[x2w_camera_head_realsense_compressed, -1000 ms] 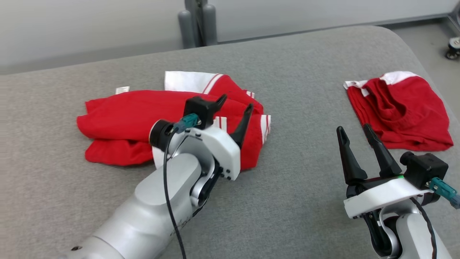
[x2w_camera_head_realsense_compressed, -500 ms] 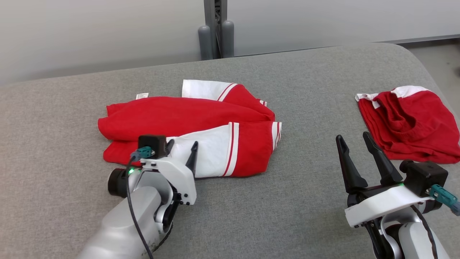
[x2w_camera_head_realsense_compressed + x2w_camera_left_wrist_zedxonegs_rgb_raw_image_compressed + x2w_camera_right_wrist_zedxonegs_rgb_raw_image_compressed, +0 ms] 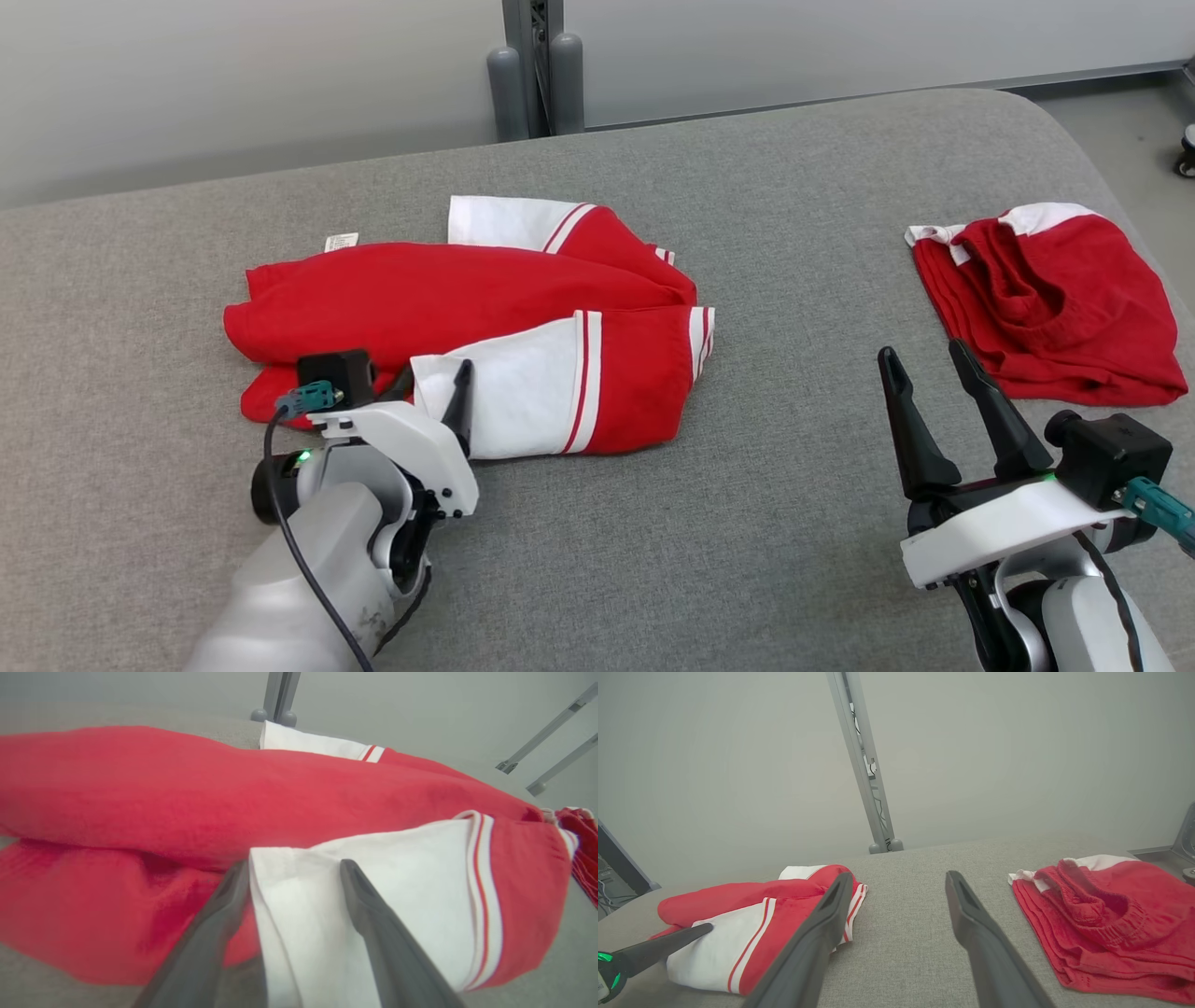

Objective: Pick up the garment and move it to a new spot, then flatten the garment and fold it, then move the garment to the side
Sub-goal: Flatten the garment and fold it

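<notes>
The garment is red with white panels and striped bands, lying folded in a loose bundle left of centre on the grey padded table. My left gripper is open at the bundle's near left corner, its fingers straddling the edge of the white panel. The left wrist view shows that white edge between the fingers of the left gripper. My right gripper stands open and empty at the lower right, apart from the cloth. In the right wrist view the right gripper points at bare table, with the garment to its left.
A second red garment with white trim lies crumpled by the table's right edge, also in the right wrist view. A grey post stands behind the table's far edge. Bare table lies between the two garments.
My left arm has drawn back toward me and to the left, off the middle of the garment to its near left corner, uncovering the white panel. The head camera has shifted. The right gripper stays put.
</notes>
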Controlling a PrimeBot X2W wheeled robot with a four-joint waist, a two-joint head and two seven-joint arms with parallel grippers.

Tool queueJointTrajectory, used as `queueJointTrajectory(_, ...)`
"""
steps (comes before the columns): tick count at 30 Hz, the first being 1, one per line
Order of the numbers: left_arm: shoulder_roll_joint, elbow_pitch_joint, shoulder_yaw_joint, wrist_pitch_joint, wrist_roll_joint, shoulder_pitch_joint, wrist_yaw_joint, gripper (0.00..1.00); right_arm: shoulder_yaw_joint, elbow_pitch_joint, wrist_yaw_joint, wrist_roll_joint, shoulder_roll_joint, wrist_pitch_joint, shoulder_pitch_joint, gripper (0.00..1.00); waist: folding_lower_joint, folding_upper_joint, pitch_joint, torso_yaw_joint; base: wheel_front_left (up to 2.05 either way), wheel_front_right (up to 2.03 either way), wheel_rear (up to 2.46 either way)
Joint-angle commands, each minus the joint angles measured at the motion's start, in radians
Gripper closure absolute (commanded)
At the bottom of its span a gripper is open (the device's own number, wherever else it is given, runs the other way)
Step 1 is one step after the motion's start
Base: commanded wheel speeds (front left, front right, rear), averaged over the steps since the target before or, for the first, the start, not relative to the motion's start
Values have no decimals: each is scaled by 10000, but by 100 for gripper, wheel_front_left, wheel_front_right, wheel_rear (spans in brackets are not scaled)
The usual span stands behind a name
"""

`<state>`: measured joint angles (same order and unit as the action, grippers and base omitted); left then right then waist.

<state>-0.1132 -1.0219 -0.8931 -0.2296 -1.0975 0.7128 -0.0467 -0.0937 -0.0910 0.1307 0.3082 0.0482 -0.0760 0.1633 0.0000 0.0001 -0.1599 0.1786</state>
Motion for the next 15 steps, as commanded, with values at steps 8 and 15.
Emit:
queueJointTrajectory(8,251,-280,-29,45,-108,328,530,67,74,42,1,-27,48,3,36,0,0,-1,-29,48,0,0,0)
queueJointTrajectory(15,358,-60,-201,-192,227,462,741,100,224,68,1,-53,48,-48,-41,0,0,-1,-1,-45,0,0,0)
